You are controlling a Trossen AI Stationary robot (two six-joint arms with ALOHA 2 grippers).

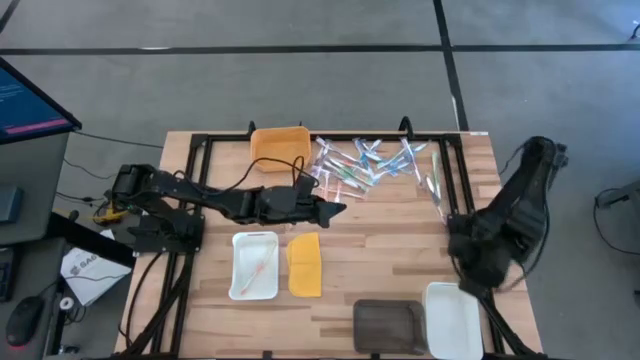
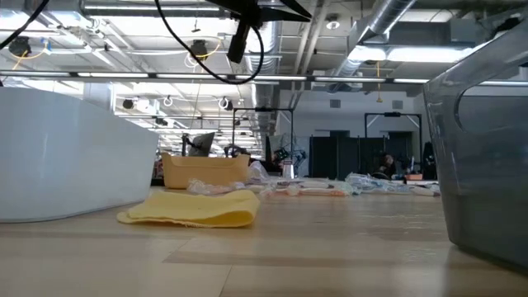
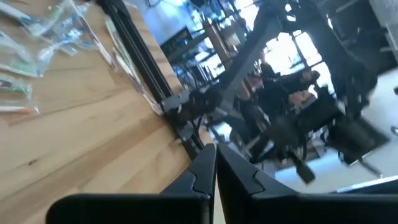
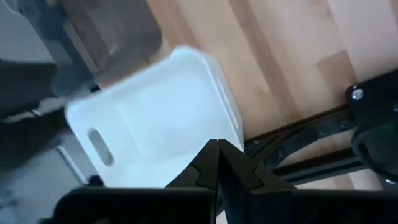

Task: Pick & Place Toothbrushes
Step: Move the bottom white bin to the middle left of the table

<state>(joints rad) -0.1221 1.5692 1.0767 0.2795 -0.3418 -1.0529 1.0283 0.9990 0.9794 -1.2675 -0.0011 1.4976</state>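
The toothbrushes (image 1: 370, 165) lie in a loose pile of clear wrappers at the far middle of the table; the left wrist view shows some of the same toothbrushes (image 3: 37, 37). One pinkish toothbrush (image 1: 256, 268) lies in a white tray (image 1: 240, 250) near the middle. My left gripper (image 1: 338, 209) hangs shut and empty above the table, just short of the pile on its near side. My right gripper (image 4: 217, 155) is shut and empty, pointing down over a second white tray (image 4: 155, 112) at the near right corner.
An orange bin (image 1: 280, 145) stands at the far edge left of the pile. A folded yellow cloth (image 1: 305, 265) lies beside the first white tray. A dark grey tray (image 1: 388, 325) sits at the near edge next to the second white tray (image 1: 452, 320). Black frame rails (image 1: 450, 190) border the table.
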